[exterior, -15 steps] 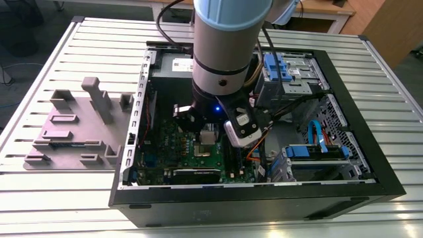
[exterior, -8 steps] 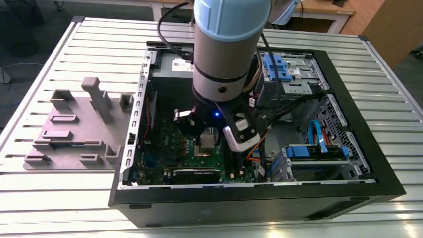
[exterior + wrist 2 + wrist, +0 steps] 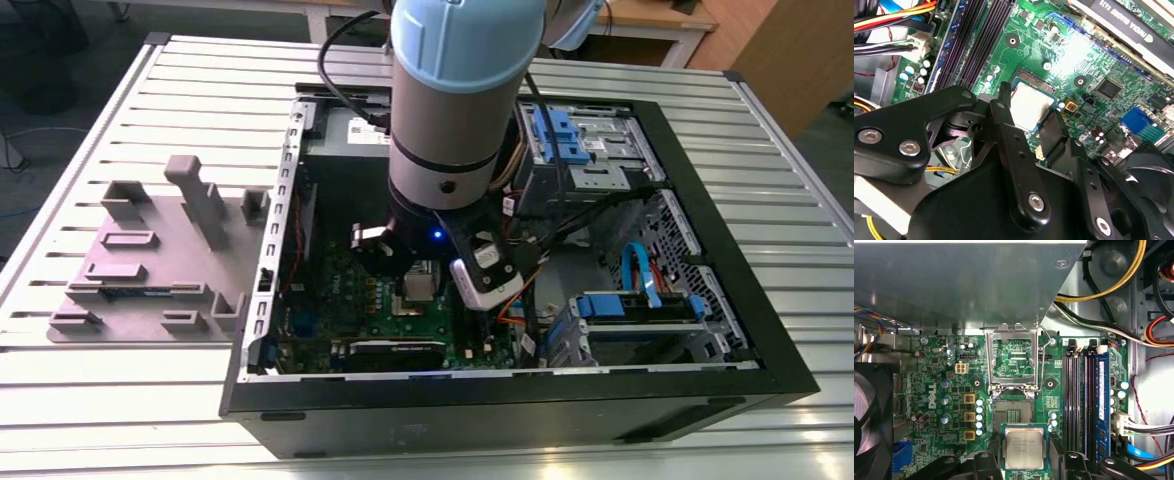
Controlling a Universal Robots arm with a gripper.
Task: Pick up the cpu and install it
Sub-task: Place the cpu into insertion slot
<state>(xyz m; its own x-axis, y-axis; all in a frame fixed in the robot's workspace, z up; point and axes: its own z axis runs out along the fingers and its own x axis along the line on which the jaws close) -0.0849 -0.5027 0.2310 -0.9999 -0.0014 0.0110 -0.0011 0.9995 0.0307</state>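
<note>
End effector [image 3: 1025,460]: fingers [image 3: 1013,135] clamped on opp. edges of cpu [image 3: 1024,447], metal top up, just above motherboard [image 3: 944,390]. Just beyond: open socket [image 3: 1013,411], load plate [image 3: 1013,357] raised. Housing: PC case [image 3: 534,395], mid-counter [image 3: 160,400].

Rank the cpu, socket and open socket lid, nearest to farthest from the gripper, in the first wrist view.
1. cpu, held in the gripper.
2. socket, just beyond the cpu.
3. socket lid, swung open past the socket.
</note>
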